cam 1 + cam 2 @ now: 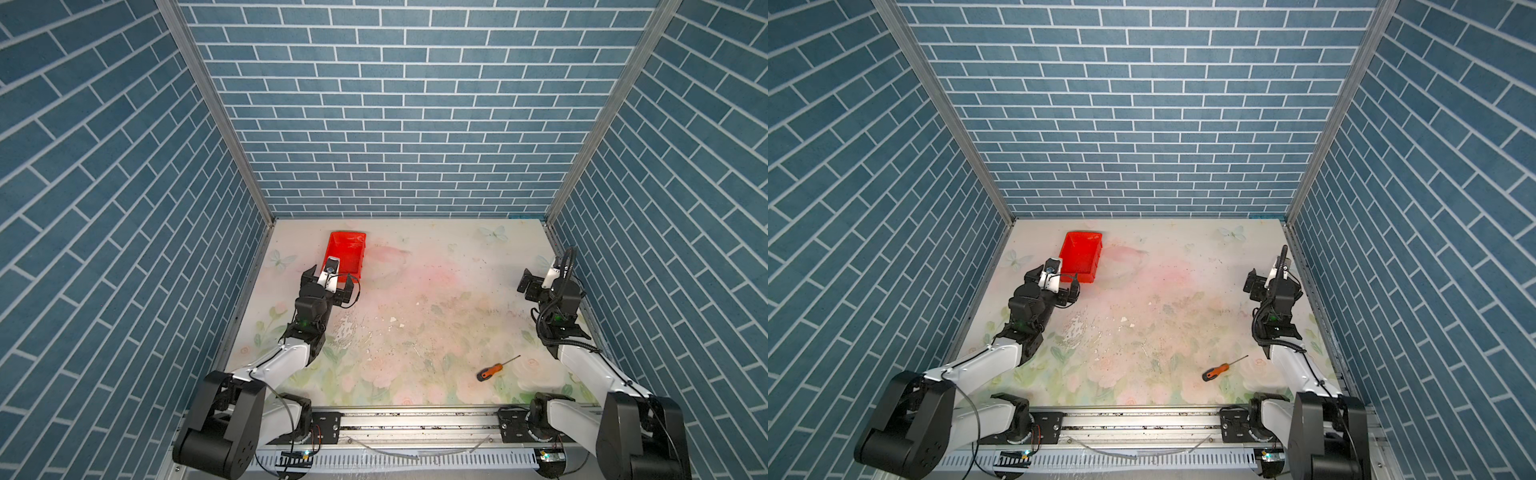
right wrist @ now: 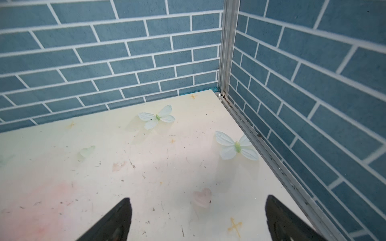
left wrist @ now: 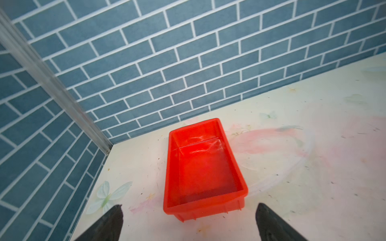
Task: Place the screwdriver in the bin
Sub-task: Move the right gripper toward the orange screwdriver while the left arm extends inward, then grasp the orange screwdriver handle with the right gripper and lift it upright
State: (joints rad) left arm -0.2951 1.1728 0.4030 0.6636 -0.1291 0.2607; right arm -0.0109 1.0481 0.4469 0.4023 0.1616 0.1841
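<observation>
The left end effector [image 1: 330, 279] is released; its two dark fingers [image 3: 110, 221] are spread wide and nothing is between them. It stands just at the near short end of the bin [image 1: 348, 251]; in the left wrist view the near rim of the bin [image 3: 205, 205] shows between the two finger tips, apart from both.

The bin is a shallow rectangular tray of bright red plastic; it lies flat in the far left part of the surface [image 1: 419, 291], its far short end near the blue brick-patterned back wall [image 1: 399, 124]. In both top views its long side runs away from the robot, slightly turned.

The right end effector [image 1: 548, 284] is released too, its fingers [image 2: 117, 219] wide apart and holding nothing. It hovers near the right edge of the surface, close to the side wall [image 1: 685, 249]; its camera looks to the far right corner, where two pale butterflies [image 2: 157, 117] are printed on the surface.

The screwdriver [image 1: 493, 370] has an orange handle, a black butt end and a thin dark shaft; it lies flat on the flower print in the near right part of the surface. Its shaft points to the far right and its butt to the near left; it is well apart from the bin and from both end effectors, and nearer to the right arm [image 1: 582, 365] than to the left one.
</observation>
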